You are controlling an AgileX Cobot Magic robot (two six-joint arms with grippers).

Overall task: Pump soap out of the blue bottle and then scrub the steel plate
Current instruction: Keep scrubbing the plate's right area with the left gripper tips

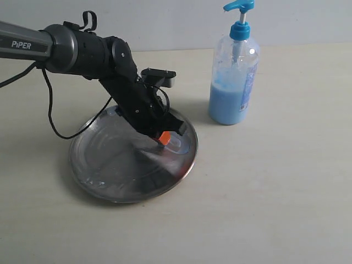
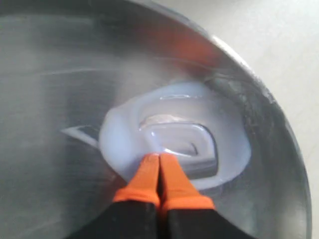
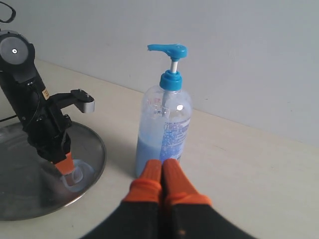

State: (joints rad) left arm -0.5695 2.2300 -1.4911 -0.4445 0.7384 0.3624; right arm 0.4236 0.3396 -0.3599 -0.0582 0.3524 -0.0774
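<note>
At the left of the exterior view, a black arm (image 1: 118,71) slants down to the wide, round, silver-grey steel plate (image 1: 110,159), which lies flat on the pale beige table (image 1: 275,209). The left gripper (image 1: 163,137) has its orange fingertips pressed together with nothing between them. They rest in the soap (image 1: 179,144), a pale blue creamy puddle on the right-hand part of the plate, close inside the raised rim.

The left wrist view shows what the exterior view only hints at. The left gripper (image 2: 159,157) touches the edge of the soap (image 2: 124,134), and a rounded rectangular track is pressed into the puddle just ahead of the tips. The steel plate (image 2: 50,99) around it is streaky and reflective.

To the right, well apart from the plate, stands the blue bottle (image 1: 234,82). It is tall clear plastic with a bright blue pump head (image 1: 239,6), upright, and roughly half full of light-blue liquid.

The right gripper (image 3: 162,164) appears only in its own wrist view. Its orange fingers are together and empty, and it points at the blue bottle (image 3: 164,129), with the steel plate (image 3: 30,194) and soap (image 3: 79,174) off to the left.
</note>
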